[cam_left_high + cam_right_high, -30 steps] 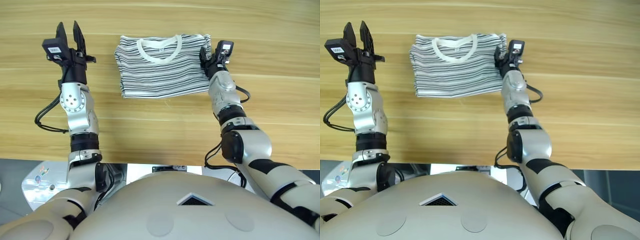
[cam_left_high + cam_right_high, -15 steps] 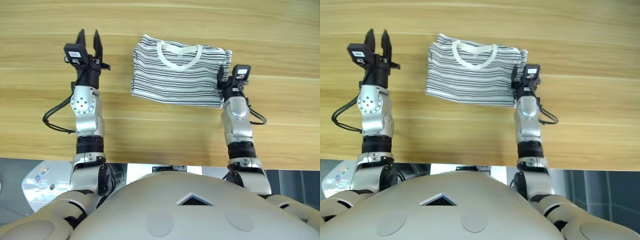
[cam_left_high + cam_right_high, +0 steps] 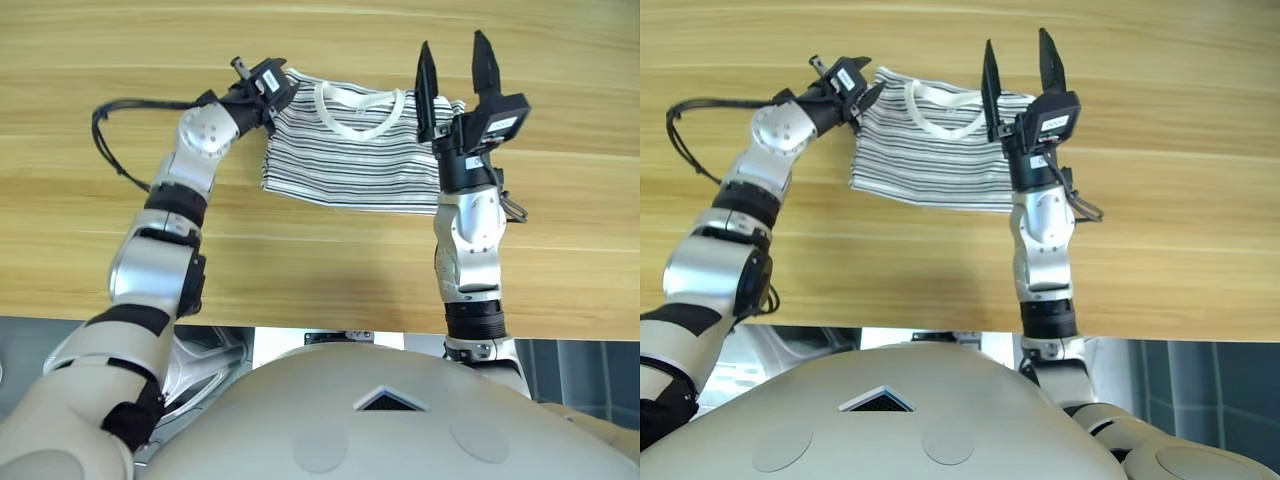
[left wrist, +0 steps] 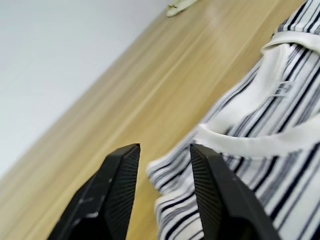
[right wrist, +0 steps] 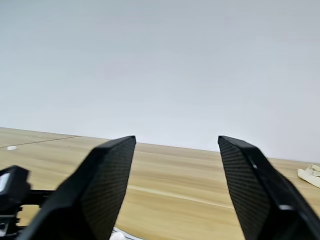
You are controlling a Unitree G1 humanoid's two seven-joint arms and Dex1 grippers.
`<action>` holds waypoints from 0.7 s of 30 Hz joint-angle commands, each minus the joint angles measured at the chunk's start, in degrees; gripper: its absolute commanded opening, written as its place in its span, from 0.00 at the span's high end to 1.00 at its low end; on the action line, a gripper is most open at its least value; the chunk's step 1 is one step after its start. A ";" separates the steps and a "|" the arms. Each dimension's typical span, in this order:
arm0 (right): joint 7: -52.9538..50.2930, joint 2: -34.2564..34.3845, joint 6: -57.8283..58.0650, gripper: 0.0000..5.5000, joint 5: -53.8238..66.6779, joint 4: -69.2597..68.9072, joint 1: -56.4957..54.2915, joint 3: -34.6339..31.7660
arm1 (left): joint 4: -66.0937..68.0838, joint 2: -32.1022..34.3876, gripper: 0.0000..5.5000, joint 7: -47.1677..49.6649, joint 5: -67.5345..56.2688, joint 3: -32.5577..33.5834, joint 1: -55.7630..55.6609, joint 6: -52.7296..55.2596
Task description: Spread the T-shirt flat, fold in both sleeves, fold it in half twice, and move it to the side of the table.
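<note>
The striped T-shirt (image 3: pixel 350 150) lies folded into a compact rectangle on the wooden table (image 3: pixel 560 230), its white collar facing the far side. My left gripper (image 3: pixel 281 88) is low at the shirt's far-left corner. In the left wrist view its fingers (image 4: pixel 120 190) stand open, with the shirt's corner (image 4: pixel 172 175) showing in the gap between them. My right gripper (image 3: pixel 455 72) is raised above the shirt's right edge, fingers pointing up and wide open with nothing between them; in its own wrist view the right gripper (image 5: pixel 176 141) faces the far wall.
The left arm's black cable (image 3: pixel 110 140) loops over the table left of the shirt. A small pale object (image 5: pixel 310 175) lies far off on the table. The table's near edge (image 3: pixel 300 325) runs just in front of my body.
My left arm has swung right from the open table to the shirt's far-left corner. My right gripper has lifted off the shirt's right edge and now stands raised and open.
</note>
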 commanded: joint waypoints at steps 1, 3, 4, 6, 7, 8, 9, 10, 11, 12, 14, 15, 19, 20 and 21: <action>0.02 0.42 0.37 0.45 -0.38 -0.49 -0.85 0.24 | 6.34 -2.75 0.66 -7.54 0.47 -2.06 -1.62 5.58; -0.10 0.62 1.03 0.45 -0.32 -1.50 -0.76 0.50 | 7.48 -3.86 0.66 -9.91 0.35 -2.59 -0.35 7.85; -0.23 0.79 1.41 0.45 -0.23 -2.14 -0.64 0.58 | 7.65 -4.36 0.66 -10.91 -0.25 -2.39 0.85 9.05; -0.79 1.17 1.97 0.45 -0.49 -2.93 -0.29 0.58 | 6.78 -4.54 0.66 -12.26 -1.97 -1.47 3.82 11.28; -1.19 1.29 2.24 0.45 -0.78 -3.07 -0.08 0.43 | 5.35 -4.15 0.66 -12.82 -2.90 -1.16 5.95 12.09; -1.59 1.33 2.77 0.45 -1.13 -2.87 0.05 0.24 | 2.36 -3.41 0.66 -13.14 -4.30 -0.56 9.01 13.57; -2.17 1.23 3.30 0.45 -2.07 -2.47 0.25 0.13 | -2.44 -2.51 0.66 -13.74 -6.12 0.22 12.89 15.78; -2.54 0.88 3.39 0.45 -3.09 -1.66 0.51 0.15 | -10.67 -1.23 0.66 -14.61 -8.39 1.16 18.68 19.15; -2.70 0.15 3.44 0.45 -4.48 -0.91 1.19 0.42 | -21.68 0.31 0.66 -15.11 -10.91 2.26 26.18 23.41; -2.77 -0.36 3.42 0.45 -5.42 -0.46 1.69 0.63 | -29.74 1.42 0.66 -15.28 -12.66 2.80 31.35 26.75; -2.11 -1.74 3.33 0.45 -6.49 -0.63 3.99 0.74 | -48.68 3.04 0.66 -14.17 -17.14 4.05 44.87 35.07; -1.85 -2.42 3.21 0.45 -6.88 -0.91 5.13 0.58 | -55.82 3.37 0.66 -12.91 -18.81 4.48 51.09 38.41; -2.00 -4.44 4.44 0.45 -8.15 -1.34 5.88 -0.93 | -78.23 4.15 0.66 -9.05 -26.90 6.52 71.12 50.27; -1.90 -5.10 4.59 0.45 -8.91 -0.72 5.08 -0.80 | -82.89 5.17 0.66 -9.53 -28.55 5.49 75.37 50.89; -1.81 -5.60 4.65 0.45 -9.45 -0.30 4.56 -0.75 | -86.95 6.40 0.66 -10.25 -29.42 4.11 78.67 50.88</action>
